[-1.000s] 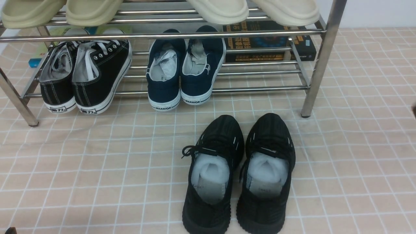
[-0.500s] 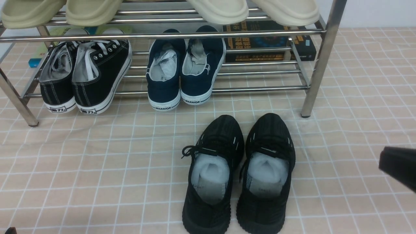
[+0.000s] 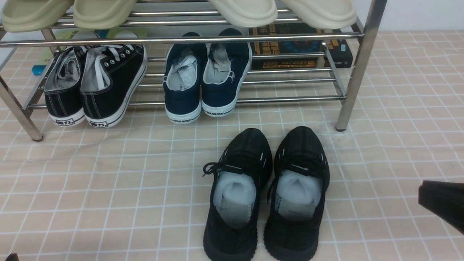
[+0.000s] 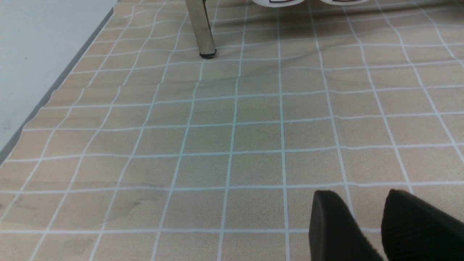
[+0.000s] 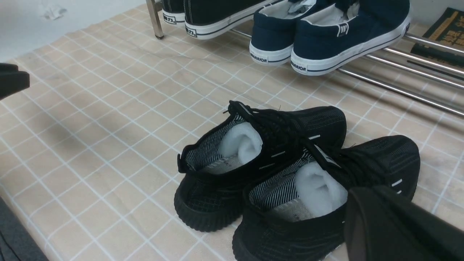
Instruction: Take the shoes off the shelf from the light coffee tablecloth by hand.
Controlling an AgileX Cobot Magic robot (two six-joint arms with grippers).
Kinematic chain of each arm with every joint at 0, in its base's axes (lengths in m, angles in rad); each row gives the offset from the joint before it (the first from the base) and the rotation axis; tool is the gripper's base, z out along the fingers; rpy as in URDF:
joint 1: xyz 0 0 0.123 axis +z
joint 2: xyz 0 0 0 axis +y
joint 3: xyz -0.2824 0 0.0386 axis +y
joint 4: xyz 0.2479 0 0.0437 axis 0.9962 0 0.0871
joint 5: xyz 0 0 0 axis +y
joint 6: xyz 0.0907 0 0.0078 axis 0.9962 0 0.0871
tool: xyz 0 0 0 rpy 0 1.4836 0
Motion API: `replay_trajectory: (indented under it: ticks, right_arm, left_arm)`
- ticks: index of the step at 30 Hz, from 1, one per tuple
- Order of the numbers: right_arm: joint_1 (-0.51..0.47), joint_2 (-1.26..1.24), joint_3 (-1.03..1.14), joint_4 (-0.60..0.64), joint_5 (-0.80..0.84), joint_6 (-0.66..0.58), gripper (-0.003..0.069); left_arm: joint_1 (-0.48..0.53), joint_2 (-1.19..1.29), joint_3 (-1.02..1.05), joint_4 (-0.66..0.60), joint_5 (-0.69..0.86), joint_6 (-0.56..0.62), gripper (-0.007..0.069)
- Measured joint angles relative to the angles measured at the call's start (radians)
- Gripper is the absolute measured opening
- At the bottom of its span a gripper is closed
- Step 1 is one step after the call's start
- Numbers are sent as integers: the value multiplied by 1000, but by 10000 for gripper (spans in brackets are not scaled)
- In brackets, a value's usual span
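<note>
The shoes, a pair of all-black knit sneakers [image 3: 266, 195] with white paper stuffing, stand side by side on the light coffee tablecloth [image 3: 108, 188], just in front of the chrome shelf [image 3: 357, 65]. Their toes point toward the shelf. My right gripper [image 3: 422, 195] hangs at the right edge, right of the pair and apart from it, jaws shut and empty. In the right wrist view its tip [image 5: 353, 203] sits just beside the nearer shoe [image 5: 311, 203]. My left gripper [image 4: 362, 203] is open over bare cloth at the near left, holding nothing.
The shelf's lower tier holds black canvas sneakers with white soles [image 3: 96, 85] and navy WARRIOR shoes [image 3: 204, 78]; cream slippers [image 3: 246, 11] sit on the upper tier. Books [image 3: 301, 50] lie behind the rack. The shelf's legs [image 3: 21, 119] stand on the cloth.
My right gripper has come into the front view from the right edge and dropped lower, nearing the black shoes. The shoes and the left gripper have not moved.
</note>
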Motion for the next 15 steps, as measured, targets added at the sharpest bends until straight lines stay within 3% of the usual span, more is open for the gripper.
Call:
replay_trajectory:
  ticks: [10,15]
  right_arm:
    - [-6,-20,38,38,-17,-23,10]
    - [-127,-128,177,69,-63,-48,19]
  left_arm:
    - [0,0,0,0,0,0,239]
    - [0,0,0,0,0,0,239]
